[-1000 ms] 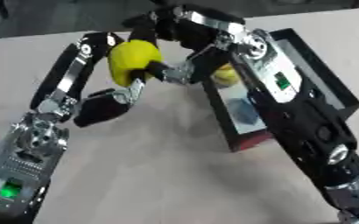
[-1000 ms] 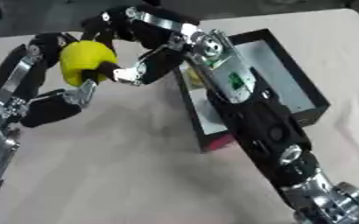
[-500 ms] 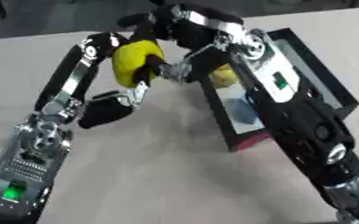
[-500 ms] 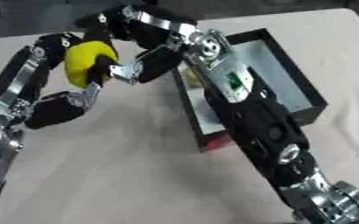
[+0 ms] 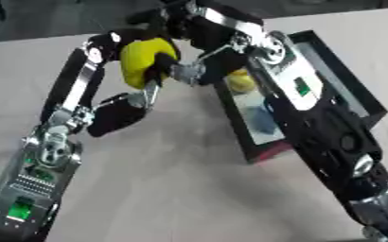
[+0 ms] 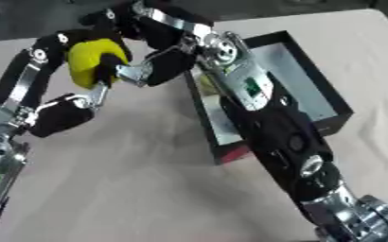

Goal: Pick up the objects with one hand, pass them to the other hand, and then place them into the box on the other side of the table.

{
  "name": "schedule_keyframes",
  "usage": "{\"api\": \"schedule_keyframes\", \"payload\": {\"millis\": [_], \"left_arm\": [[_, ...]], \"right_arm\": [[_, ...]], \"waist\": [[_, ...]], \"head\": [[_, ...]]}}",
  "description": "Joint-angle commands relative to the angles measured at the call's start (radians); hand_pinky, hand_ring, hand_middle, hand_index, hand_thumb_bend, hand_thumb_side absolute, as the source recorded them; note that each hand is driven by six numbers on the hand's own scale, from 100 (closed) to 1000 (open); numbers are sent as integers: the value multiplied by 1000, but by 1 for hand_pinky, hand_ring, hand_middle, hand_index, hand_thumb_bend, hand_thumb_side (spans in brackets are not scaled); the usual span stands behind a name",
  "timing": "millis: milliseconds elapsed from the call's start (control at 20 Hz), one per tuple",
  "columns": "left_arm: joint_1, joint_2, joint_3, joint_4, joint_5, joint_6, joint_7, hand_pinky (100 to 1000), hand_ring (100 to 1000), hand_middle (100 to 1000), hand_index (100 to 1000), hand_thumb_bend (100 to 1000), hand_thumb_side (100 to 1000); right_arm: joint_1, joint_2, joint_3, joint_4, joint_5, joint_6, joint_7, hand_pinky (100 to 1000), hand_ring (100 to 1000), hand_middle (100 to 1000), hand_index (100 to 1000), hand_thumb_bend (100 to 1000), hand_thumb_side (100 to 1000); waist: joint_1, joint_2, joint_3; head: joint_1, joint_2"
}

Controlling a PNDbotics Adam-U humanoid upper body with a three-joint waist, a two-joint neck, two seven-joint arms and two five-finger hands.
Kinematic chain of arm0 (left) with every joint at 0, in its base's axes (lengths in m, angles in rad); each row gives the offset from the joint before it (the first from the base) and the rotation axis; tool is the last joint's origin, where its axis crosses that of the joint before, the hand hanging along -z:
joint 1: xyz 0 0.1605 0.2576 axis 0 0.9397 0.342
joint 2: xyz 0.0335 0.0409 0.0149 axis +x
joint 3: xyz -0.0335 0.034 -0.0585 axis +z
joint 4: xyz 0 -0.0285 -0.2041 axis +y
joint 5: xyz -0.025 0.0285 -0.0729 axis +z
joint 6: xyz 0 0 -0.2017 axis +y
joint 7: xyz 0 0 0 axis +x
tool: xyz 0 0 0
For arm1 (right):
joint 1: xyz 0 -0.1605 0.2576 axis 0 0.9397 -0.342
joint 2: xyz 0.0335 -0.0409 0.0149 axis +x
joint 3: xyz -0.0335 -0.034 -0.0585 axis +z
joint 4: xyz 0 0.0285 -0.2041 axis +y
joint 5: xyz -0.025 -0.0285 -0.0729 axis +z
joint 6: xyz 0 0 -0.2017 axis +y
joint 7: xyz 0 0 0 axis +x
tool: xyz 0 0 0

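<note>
A large yellow object [image 5: 141,61] hangs above the table, just left of the black box [image 5: 356,97]. My left hand [image 5: 113,41] comes up from the lower left and curls round the object's top and left side. From over the box my right hand [image 5: 187,72] reaches in, dark fingers [image 5: 160,64] wrapped on the object's right side. Both hands hold it at once. Inside the box lie a small yellow thing [image 5: 240,81] and a blue thing [image 5: 262,122], partly hidden by my right arm.
The box has a red near wall [image 5: 268,153] and stands right of centre on the pale tablecloth [image 5: 164,189]. My right forearm [image 5: 330,137] lies over the box's near half. A dark floor edge runs along the far side.
The yellow object stays almost where it was between both hands. My left forearm has swung slightly right and closer to it.
</note>
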Motion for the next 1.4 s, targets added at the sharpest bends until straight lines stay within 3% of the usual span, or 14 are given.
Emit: {"api": "schedule_keyframes", "payload": {"millis": [50, 500, 950, 1400], "left_arm": [[-7, 3, 2, -9, -13, 18, 19, 825, 715, 614, 848, 722, 252], [1, 18, -1, -17, -14, -15, -27, 848, 743, 646, 868, 839, 238], [16, 41, 8, -22, -13, -31, -56, 859, 753, 657, 881, 876, 265], [33, 84, 36, -18, -8, -7, -17, 860, 754, 657, 884, 867, 271]], "right_arm": [[-24, -5, -3, -29, -12, -2, -12, 898, 962, 255, 504, 100, 102], [-28, -13, -5, -29, -21, 1, -20, 896, 955, 248, 501, 100, 105], [-31, -19, -9, -28, -28, 7, -29, 896, 952, 247, 501, 100, 100], [-28, -38, -18, -37, -44, 15, -38, 897, 953, 249, 504, 100, 100]], "waist": [[-15, -92, 1], [-15, -93, -1], [-14, -95, 0], [-15, -100, -1]], "head": [[-3, -2], [-2, -4], [-5, -3], [-8, 1]]}}
